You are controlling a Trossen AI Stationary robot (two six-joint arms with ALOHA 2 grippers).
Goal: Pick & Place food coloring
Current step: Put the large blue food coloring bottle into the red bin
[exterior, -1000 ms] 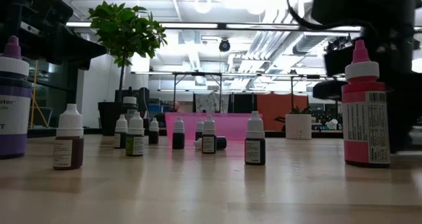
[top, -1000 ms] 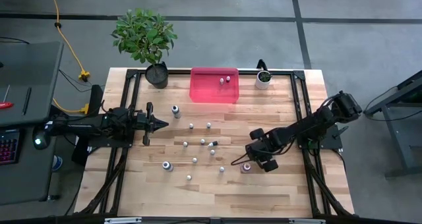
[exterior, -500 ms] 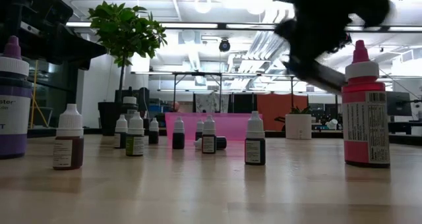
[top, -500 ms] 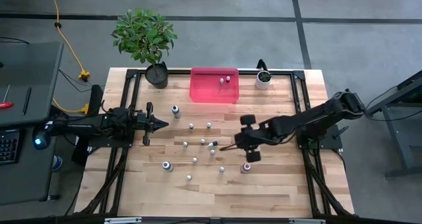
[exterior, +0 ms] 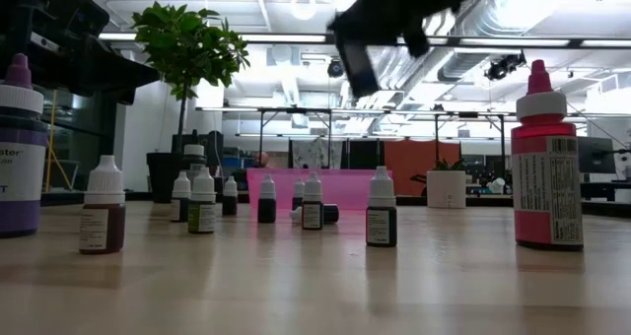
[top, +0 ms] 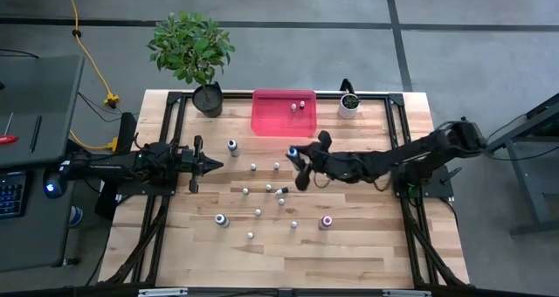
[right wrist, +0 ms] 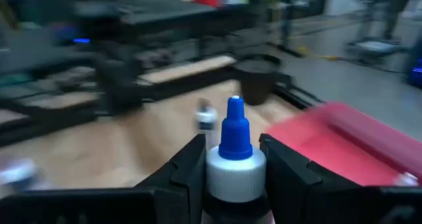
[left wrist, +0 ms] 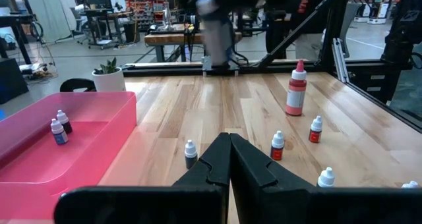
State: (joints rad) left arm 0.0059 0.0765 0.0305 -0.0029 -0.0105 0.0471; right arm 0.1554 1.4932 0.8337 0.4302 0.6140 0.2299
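Sitting clamped between right end effector fingers: blue-capped food coloring bottle.

Right arm outstretched, left arm parked.

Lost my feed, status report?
Right gripper shut on blue-capped bottle, nearing pink tray. Left gripper shut, idle. Path clear.

In the high view, the tray sits at the table's upper middle, two small bottles inside it. A potted plant stands to its left, a small plant pot to its right. Scattered bottles stand mid-table below the tray. The left gripper lies at left; the right gripper, holding a bottle, hangs just below the tray's lower right corner.
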